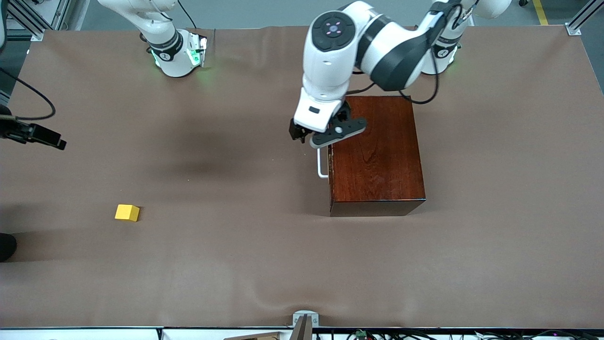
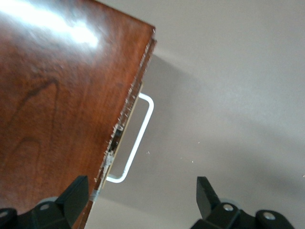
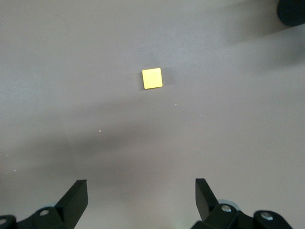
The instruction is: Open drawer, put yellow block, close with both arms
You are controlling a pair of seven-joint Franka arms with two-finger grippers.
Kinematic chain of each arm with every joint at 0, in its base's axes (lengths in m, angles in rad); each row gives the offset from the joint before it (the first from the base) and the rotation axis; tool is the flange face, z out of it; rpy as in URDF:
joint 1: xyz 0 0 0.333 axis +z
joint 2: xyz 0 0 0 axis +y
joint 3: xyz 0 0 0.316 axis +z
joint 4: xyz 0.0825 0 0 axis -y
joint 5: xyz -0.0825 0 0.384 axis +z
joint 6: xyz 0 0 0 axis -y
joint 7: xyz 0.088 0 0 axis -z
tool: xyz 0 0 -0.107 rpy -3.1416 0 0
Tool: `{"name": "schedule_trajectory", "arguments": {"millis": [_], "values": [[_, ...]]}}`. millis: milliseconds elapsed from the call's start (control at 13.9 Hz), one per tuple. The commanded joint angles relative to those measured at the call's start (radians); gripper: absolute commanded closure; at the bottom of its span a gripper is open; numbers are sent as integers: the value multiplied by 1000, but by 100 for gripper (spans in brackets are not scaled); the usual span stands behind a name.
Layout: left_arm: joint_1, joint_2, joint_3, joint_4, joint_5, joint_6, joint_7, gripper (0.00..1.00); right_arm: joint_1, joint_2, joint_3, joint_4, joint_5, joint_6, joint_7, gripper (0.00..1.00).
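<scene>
Drawer (image 1: 330, 160): sitting closed in the wooden box (image 1: 376, 153), handle (image 1: 322, 163) facing the right arm's end.
Yellow block (image 1: 127, 212): lying toward the right arm's end, nearer the front edge.
Left gripper (image 1: 315, 136): hovering spread over the handle.
Right gripper (image 3: 141, 198): hanging spread above the block.

Robot lab; covered table (image 1: 264, 264), aluminium framing (image 1: 581, 21)

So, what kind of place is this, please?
Probably a robotics lab or test cell: two arms bolted to a table under brown cloth, aluminium framing at its corners, cables along the edge.
</scene>
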Motion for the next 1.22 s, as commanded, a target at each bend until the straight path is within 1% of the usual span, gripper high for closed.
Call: {"name": "schedule_trajectory", "arguments": {"millis": [0,144,359,503,646,718,790,933,1149], "values": [[-36,56,18,39,6,-7,-8,0,-14,28,9,0,-4,29,6,0],[-60,77,15,37,36,-7,-6,0,-20,29,9,-43,-3,70,6,0],[-80,112,13,36,67,-17,-2,0,-20,26,10,-85,-1,81,6,0],[-90,128,9,31,113,-25,11,0,-21,23,10,-108,-1,99,6,0],[-90,140,7,27,130,-27,52,0,-27,25,10,-109,-1,104,6,0],[-90,152,7,26,131,-39,87,0,-29,25,10,-134,-1,113,6,0],[-90,163,7,26,131,-42,107,0,-29,25,10,-172,-1,147,6,0],[-90,192,9,26,134,-42,130,0,-24,23,12,-267,-1,271,-1,0],[-90,231,9,30,157,-36,141,0,-27,41,10,-303,0,345,-6,0]]}}
